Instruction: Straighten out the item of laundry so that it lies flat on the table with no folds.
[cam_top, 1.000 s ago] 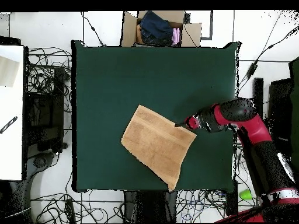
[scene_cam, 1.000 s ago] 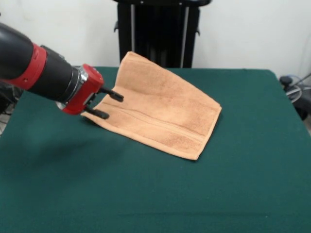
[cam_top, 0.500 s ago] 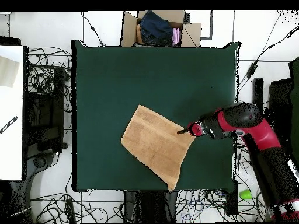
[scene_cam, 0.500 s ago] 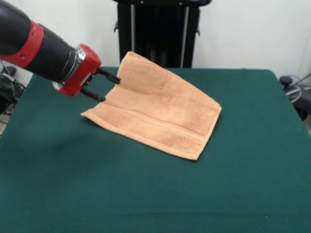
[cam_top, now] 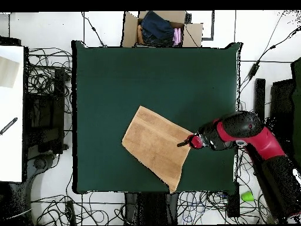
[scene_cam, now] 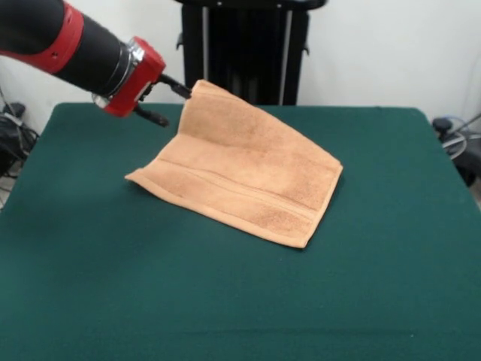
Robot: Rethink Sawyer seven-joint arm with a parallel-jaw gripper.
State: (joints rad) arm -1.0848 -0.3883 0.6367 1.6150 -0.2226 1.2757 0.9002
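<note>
On the large rectangular dark green felt-topped table (scene_cam: 225, 301), toward its far side: one light orange-tan terry hand towel (scene_cam: 244, 169), roughly square, spread out with woven band stripes near the front hem; its rear corner reaches the table's far edge and appears raised. Red and black arm's gripper (scene_cam: 170, 102), two dark fingers (scene_cam: 174, 87) parted, tips in the air well above the towel's left part; grasping nothing visible; not touching the towel.
</note>
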